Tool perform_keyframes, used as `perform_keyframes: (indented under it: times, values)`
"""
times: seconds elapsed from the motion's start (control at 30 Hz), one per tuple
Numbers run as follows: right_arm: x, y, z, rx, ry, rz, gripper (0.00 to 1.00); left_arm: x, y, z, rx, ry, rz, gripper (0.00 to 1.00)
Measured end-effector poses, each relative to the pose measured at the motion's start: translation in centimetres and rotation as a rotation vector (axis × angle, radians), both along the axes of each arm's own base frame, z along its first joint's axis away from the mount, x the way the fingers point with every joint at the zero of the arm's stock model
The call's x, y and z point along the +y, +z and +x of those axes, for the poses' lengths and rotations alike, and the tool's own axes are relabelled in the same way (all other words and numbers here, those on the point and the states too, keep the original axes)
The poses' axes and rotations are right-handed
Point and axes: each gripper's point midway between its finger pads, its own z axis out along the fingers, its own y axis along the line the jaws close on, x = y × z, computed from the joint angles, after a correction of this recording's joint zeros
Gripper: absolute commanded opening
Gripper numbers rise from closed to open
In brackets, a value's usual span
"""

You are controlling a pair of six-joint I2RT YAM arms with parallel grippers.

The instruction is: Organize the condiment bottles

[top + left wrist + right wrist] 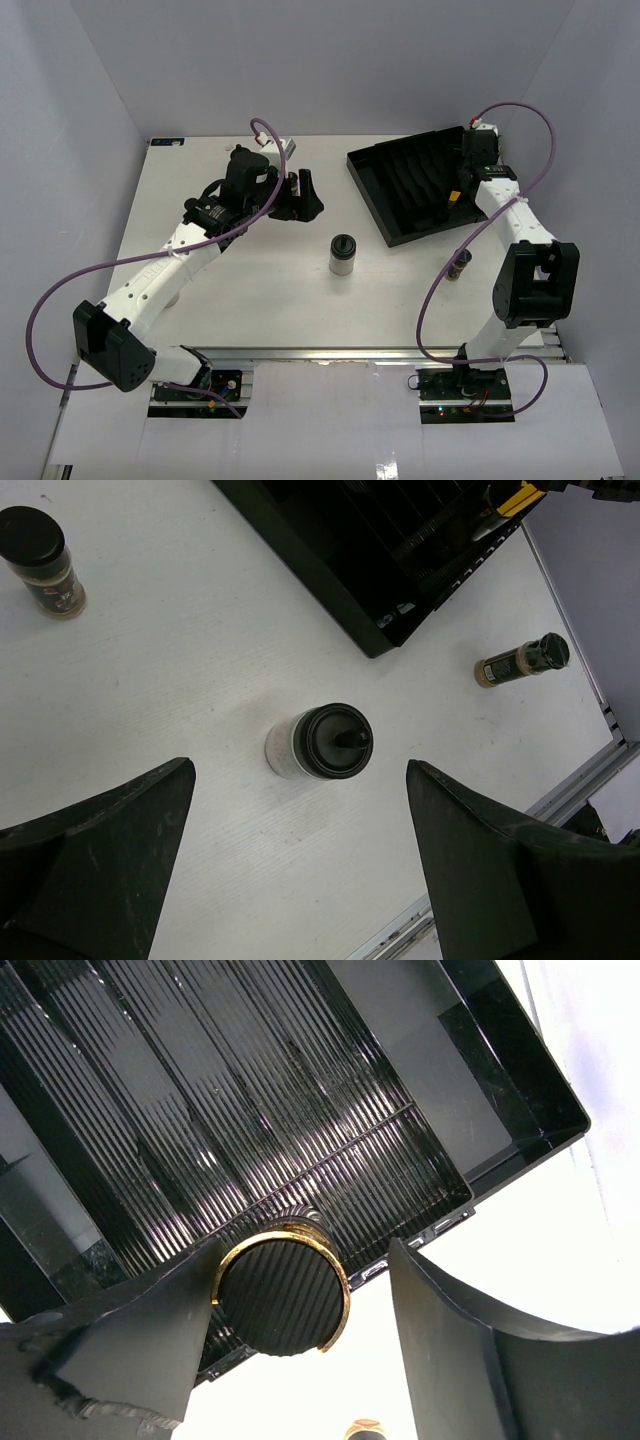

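Right hand (305,1250) stood parted, wider than yellow jar (280,1300) at tray (300,1110), 1 o'clock: drop-off step. Left hand (300,768) gaped above whitish jar (320,742), surface (200,630) centre; it was tilted, not straight over the jar.

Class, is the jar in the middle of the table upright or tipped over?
Upright: the jar stands on its base, black cap on top; the left wrist view looks down onto that cap.
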Motion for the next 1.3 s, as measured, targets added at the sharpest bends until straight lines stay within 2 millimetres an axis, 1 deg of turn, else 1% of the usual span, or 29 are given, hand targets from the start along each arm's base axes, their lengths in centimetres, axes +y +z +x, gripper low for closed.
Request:
perform_keyframes:
  times: [0.1, 0.17, 0.27, 0.37, 0.43, 0.5, 0.6, 0.7, 0.77, 0.83, 0.87, 0.93, 1.0, 1.1, 1.2, 1.3]
  values:
    - [0.1, 0.1, -0.3, 0.018, 0.007, 0.000, 0.87, 0.0, 0.0, 0.0, -0.001, 0.001, 0.001, 0.98]
    - [0.2, 0.6, -0.4, 0.026, 0.011, 0.004, 0.89, 0.1, 0.0, 0.1, -0.002, 0.007, 0.005, 0.98]
    - [0.6, 2.4, -0.3, -0.002, 0.031, 0.021, 0.91, 0.4, 0.0, 0.2, -0.001, 0.021, 0.015, 0.98]
    - [1.4, 4.5, -0.8, -0.041, 0.070, 0.044, 0.98, 0.7, 0.4, 0.4, -0.011, 0.040, 0.022, 0.98]
    - [2.6, 6.2, -1.4, -0.072, 0.121, 0.057, 0.95, 1.0, 0.6, 0.7, -0.015, 0.059, 0.025, 0.98]
    - [5.3, 8.2, -2.4, -0.111, 0.219, 0.064, 0.93, 1.5, 0.6, 1.0, -0.010, 0.084, 0.024, 0.98]
    - [11.5, 10.5, -4.3, -0.159, 0.432, 0.095, 0.93, 2.6, 0.3, 1.4, 0.010, 0.133, 0.011, 0.98]
    - [18.4, 11.2, -7.0, -0.169, 0.662, 0.131, 0.92, 3.8, 0.1, 1.3, 0.027, 0.179, -0.001, 0.98]
    - [22.1, 10.9, -8.8, -0.154, 0.789, 0.152, 0.90, 4.4, 0.4, 1.2, 0.030, 0.204, -0.007, 0.98]
    - [25.0, 10.1, -10.3, -0.131, 0.891, 0.165, 0.90, 4.9, 0.8, 1.0, 0.025, 0.231, -0.012, 0.98]
    - [26.4, 9.5, -11.0, -0.118, 0.939, 0.168, 0.90, 5.2, 1.2, 0.9, 0.016, 0.242, -0.019, 0.98]
    - [28.2, 8.3, -11.9, -0.090, 1.004, 0.170, 0.90, 5.8, 1.9, 0.1, 0.000, 0.256, -0.033, 0.98]
    - [29.5, 6.6, -12.2, -0.050, 1.042, 0.167, 0.90, 6.4, 3.0, -0.7, -0.026, 0.268, -0.053, 0.98]
    - [30.6, 3.6, -12.2, 0.022, 1.069, 0.147, 0.90, 7.3, 4.7, -1.4, -0.068, 0.287, -0.075, 0.98]
    - [31.1, 1.1, -12.3, 0.080, 1.073, 0.110, 0.90, 7.8, 5.2, -1.8, -0.082, 0.303, -0.078, 0.98]
    - [31.2, -0.5, -12.7, 0.113, 1.074, 0.070, 0.90, 8.1, 5.4, -1.9, -0.087, 0.316, -0.077, 0.98]
